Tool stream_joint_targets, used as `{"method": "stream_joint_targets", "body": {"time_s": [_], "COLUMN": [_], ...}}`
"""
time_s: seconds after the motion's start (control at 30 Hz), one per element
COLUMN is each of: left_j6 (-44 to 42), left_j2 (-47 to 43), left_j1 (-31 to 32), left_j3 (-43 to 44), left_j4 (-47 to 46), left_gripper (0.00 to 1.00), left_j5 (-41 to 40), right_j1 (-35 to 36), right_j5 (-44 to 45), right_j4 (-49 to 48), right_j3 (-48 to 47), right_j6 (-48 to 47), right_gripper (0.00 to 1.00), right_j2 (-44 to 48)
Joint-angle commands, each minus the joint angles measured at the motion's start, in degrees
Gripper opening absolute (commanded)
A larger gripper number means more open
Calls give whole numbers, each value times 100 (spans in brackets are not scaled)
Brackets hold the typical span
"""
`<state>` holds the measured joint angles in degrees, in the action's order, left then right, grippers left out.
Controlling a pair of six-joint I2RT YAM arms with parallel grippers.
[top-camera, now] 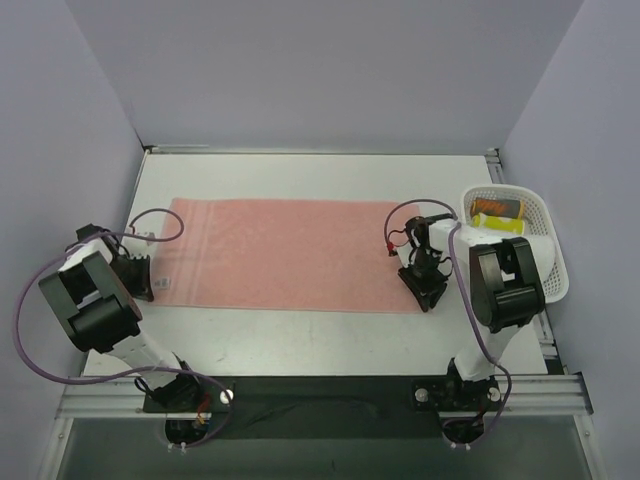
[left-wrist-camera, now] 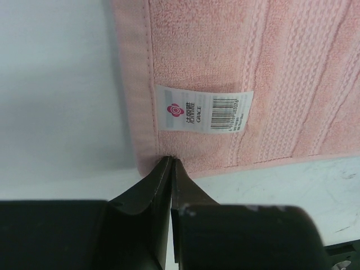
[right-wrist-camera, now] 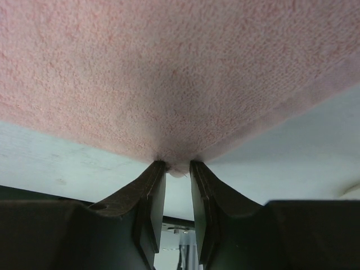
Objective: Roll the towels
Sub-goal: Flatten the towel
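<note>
White tabletop (top-camera: 300, 345), grey walls (top-camera: 320, 70). Item: long salmon-pink terry towel (top-camera: 280, 250), lying flat, lengthwise across mid-table. I see left gripper (left-wrist-camera: 170, 161) pressed together on its tagged near corner; right gripper (right-wrist-camera: 177, 166) pinching the opposite near corner.

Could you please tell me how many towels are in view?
1. The pink towel lies spread flat across the middle of the table, between the two arms. Another may be hidden in the basket at the right.
</note>
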<state>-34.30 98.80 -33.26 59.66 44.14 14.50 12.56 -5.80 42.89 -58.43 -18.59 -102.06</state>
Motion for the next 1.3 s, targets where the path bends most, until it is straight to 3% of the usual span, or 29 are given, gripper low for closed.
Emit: {"method": "stream_joint_targets", "body": {"time_s": [0.0, 0.13, 0.23, 0.27, 0.43, 0.5, 0.6, 0.83, 0.9, 1.03, 1.27], "left_j6": [-480, -674, -771, -788, -561, -219, 352, 1424, 1627, 1945, 1928], "left_j2": [-19, -378, -493, -494, -397, -170, 382, 2236, 2570, 3170, 3532], "left_j1": [-339, -419, -410, -410, -279, -86, 424, 1233, 1277, 1286, 1348], "left_j3": [-480, -639, -247, -53, 1634, 2504, 3428, 5554, 6221, 6934, 7016], "left_j4": [-90, 86, 602, 787, 1641, 1624, 1300, 745, 745, 763, 754], "left_gripper": [12, 12, 19, 31, 59, 61, 61, 59, 59, 59, 59], "left_j5": [-720, -520, 58, 279, 1826, 2170, 1970, 1275, 1178, 1072, 1046], "right_j1": [176, 388, 406, 405, 169, 20, -358, -1229, -1212, -1089, -904], "right_j5": [395, 186, -261, -342, -782, -808, -835, -914, -862, -765, -448], "right_j4": [246, 456, 702, 764, 941, 748, 519, 421, 404, 281, -36], "right_j3": [297, 543, 194, -173, -1511, -2046, -2583, -5471, -5827, -6364, -6689], "right_j6": [-338, -452, -418, -409, -461, -496, -427, 206, 181, 180, 14], "right_gripper": [25, 25, 34, 41, 52, 54, 54, 50, 49, 46, 44], "right_j2": [300, 547, 757, 793, 995, 908, 478, -1725, -2079, -2808, -3548]}}
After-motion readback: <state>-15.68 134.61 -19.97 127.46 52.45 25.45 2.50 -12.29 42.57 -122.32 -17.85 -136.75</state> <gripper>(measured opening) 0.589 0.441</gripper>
